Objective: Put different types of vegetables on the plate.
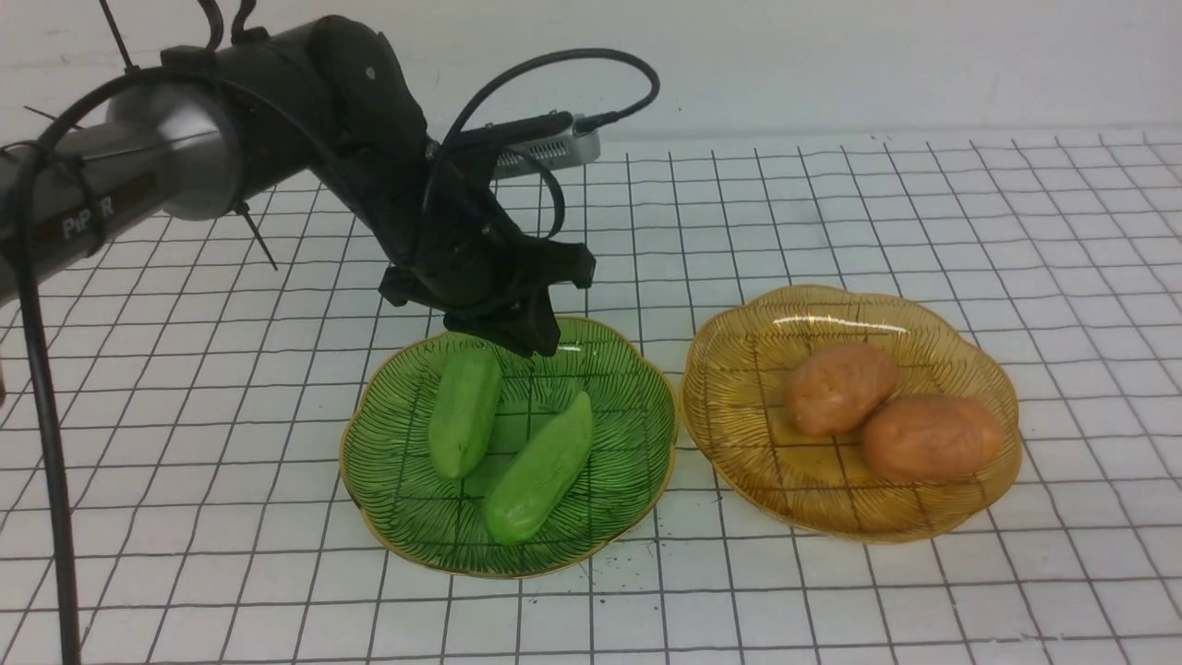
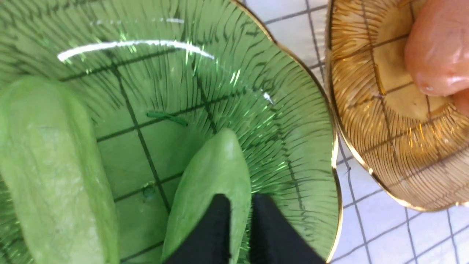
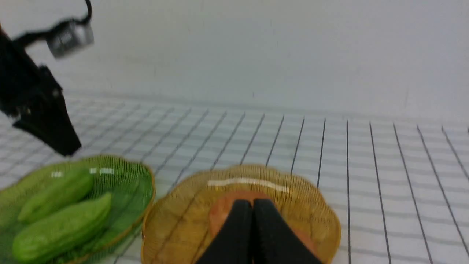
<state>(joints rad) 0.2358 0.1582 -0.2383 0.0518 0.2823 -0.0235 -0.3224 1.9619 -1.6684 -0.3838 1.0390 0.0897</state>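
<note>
Two light-green cucumber-like vegetables [image 1: 464,413] [image 1: 542,469] lie side by side in the green plate [image 1: 619,416]. Two orange-brown potato-like vegetables [image 1: 840,388] [image 1: 931,439] touch each other in the amber plate [image 1: 739,369]. My left gripper [image 1: 536,344] hovers over the green plate's far edge, its fingers drawn together with nothing between them; in the left wrist view its tips [image 2: 240,200] stand above one cucumber [image 2: 212,168]. My right gripper [image 3: 253,201] is shut and empty, in front of the amber plate [image 3: 183,220] with a potato [image 3: 220,212] behind it. The right arm is out of the front view.
The two plates stand close together, rims almost touching, on a white cloth with a black grid [image 1: 923,203]. The left arm [image 1: 185,157] and its cables reach in from the left, with the wrist camera [image 1: 545,148] above. A white wall lies behind.
</note>
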